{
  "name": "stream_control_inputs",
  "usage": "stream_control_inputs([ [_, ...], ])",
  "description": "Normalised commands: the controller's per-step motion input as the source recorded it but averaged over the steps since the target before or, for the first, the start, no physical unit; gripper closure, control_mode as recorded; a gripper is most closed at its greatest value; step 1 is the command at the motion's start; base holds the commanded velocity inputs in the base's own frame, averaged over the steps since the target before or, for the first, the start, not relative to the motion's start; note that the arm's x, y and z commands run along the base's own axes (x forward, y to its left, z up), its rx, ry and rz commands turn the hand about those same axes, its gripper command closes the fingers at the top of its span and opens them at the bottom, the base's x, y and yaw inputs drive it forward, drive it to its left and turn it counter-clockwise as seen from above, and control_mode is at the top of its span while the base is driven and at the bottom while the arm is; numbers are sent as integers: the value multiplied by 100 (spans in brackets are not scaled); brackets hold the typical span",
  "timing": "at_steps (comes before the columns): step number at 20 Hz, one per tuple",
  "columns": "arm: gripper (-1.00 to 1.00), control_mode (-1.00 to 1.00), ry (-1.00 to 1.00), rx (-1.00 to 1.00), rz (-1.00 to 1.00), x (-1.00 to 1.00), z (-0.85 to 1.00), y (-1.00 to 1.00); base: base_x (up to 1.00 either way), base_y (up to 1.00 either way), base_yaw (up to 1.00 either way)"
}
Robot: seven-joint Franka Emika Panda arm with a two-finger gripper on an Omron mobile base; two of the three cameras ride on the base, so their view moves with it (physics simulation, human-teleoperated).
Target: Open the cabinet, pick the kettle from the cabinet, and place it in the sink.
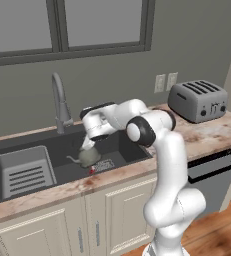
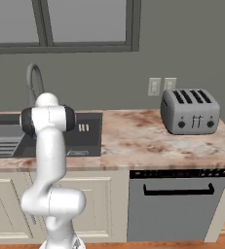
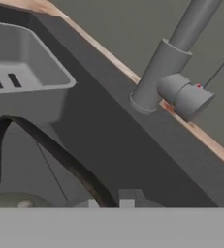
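Releasing risk: gripper clamped on kettle wire handle over sink; tips toward rack at 9 o'clock.

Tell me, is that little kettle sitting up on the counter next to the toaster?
No, the kettle is down inside the dark sink, while the toaster stands alone on the counter.

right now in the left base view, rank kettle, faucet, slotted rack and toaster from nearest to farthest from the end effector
1. kettle, directly under the end effector, in the sink basin.
2. faucet, behind it at the sink's back edge.
3. slotted rack, at the sink's left end.
4. toaster, far right on the counter.
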Motion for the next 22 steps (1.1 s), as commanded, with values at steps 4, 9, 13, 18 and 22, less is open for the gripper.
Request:
stream_control_inputs([
  [4,100,-100,-3,-4,0,25,-31,11,0,0,0],
  [9,100,-100,-4,-6,0,20,-32,9,0,0,0],
  [13,100,-100,-3,-9,0,16,-34,8,0,0,0],
  [18,100,-100,-3,-9,0,17,-34,3,0,0,0],
  [22,100,-100,-5,-4,0,20,-28,3,0,0,0],
])
